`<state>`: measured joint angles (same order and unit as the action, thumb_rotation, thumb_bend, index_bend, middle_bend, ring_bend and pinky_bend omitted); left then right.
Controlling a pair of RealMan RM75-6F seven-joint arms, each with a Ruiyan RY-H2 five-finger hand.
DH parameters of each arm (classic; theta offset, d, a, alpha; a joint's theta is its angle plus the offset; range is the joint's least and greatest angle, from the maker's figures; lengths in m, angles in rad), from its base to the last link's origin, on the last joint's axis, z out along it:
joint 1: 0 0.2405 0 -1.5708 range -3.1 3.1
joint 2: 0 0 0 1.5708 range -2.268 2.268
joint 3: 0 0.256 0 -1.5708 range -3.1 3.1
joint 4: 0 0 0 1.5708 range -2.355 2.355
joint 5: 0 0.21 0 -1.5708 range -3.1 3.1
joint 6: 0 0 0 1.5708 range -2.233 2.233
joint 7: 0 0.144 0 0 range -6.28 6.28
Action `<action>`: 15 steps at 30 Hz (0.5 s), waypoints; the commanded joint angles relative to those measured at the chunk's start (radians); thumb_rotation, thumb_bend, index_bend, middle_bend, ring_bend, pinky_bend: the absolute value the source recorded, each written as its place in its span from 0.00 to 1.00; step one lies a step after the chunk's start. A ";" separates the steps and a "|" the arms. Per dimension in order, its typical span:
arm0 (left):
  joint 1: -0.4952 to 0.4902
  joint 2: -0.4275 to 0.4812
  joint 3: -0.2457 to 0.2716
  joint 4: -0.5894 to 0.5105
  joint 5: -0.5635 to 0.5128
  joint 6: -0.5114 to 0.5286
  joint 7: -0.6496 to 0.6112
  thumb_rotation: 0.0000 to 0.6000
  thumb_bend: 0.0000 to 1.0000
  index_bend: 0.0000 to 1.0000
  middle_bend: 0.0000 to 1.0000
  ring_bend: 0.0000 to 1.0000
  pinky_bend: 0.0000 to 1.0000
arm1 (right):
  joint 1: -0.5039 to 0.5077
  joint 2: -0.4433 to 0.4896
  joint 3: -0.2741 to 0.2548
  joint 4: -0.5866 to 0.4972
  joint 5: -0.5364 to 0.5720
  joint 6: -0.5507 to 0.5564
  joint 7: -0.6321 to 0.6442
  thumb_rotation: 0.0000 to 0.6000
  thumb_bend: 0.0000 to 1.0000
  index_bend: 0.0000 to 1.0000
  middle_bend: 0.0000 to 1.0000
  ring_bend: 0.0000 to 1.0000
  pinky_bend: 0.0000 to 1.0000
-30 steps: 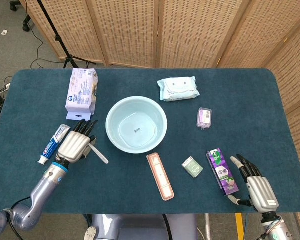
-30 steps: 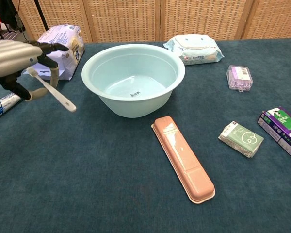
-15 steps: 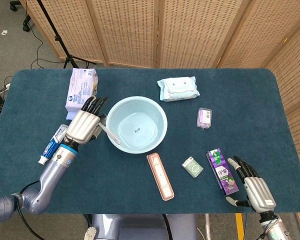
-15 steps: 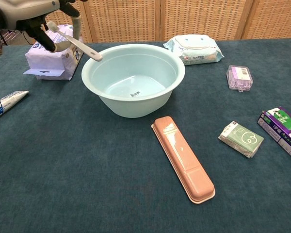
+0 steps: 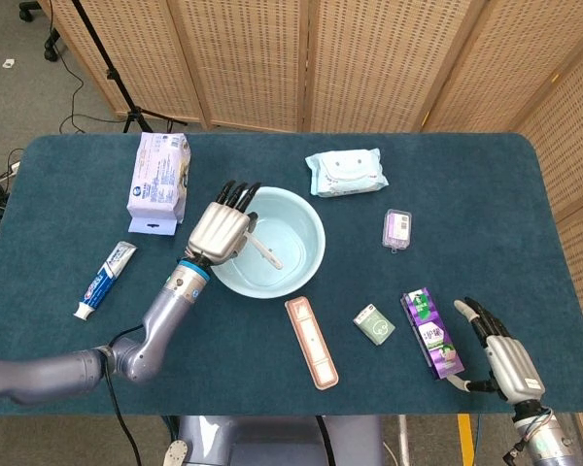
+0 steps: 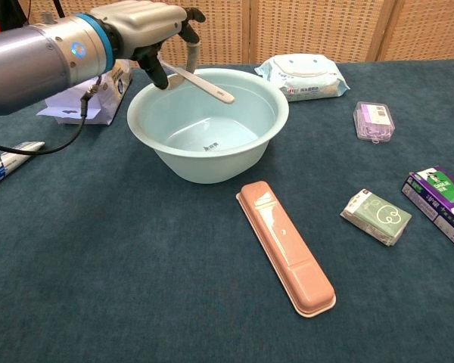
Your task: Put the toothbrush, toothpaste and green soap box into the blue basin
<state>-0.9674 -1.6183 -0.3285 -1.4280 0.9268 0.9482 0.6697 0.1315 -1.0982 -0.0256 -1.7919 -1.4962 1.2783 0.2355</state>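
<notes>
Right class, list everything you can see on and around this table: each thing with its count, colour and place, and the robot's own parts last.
basin: 1, light blue, table centre.
toothbrush: 1, white, held over the basin.
toothpaste: 1, blue and white, table's left edge.
soap box: 1, green, right of the pink case.
pink case: 1, long, in front of the basin.
purple carton: 1, front right.
small purple box: 1, right of the basin.
wipes pack: 1, white and blue, behind the basin.
lilac pack: 1, back left.
table: 1, dark teal cover.
screens: wicker, behind the table.
left robot hand: holds the toothbrush.
right robot hand: front right, holds nothing.
</notes>
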 commanded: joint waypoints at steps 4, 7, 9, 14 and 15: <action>-0.050 -0.075 -0.002 0.088 -0.056 -0.021 0.011 1.00 0.37 0.24 0.00 0.00 0.00 | 0.003 0.007 0.009 0.013 0.011 -0.001 0.028 1.00 0.05 0.05 0.00 0.00 0.08; -0.054 -0.088 0.005 0.106 -0.049 -0.019 -0.006 1.00 0.32 0.13 0.00 0.00 0.00 | 0.002 0.007 0.011 0.016 0.013 0.002 0.032 1.00 0.05 0.05 0.00 0.00 0.08; -0.053 -0.090 0.011 0.113 -0.038 -0.012 -0.018 1.00 0.29 0.10 0.00 0.00 0.00 | 0.002 0.007 0.011 0.016 0.012 0.002 0.031 1.00 0.05 0.05 0.00 0.00 0.08; -0.031 -0.055 0.013 0.092 -0.029 0.013 -0.054 1.00 0.27 0.10 0.00 0.00 0.00 | 0.001 0.006 0.006 0.009 0.000 0.005 0.016 1.00 0.05 0.05 0.00 0.00 0.08; -0.021 -0.037 0.016 0.071 -0.027 0.017 -0.061 1.00 0.27 0.10 0.00 0.00 0.00 | 0.000 0.006 0.004 0.007 -0.004 0.008 0.011 1.00 0.05 0.05 0.00 0.00 0.08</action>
<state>-1.0049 -1.6811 -0.3142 -1.3315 0.8976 0.9528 0.6229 0.1323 -1.0921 -0.0196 -1.7822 -1.4956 1.2831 0.2515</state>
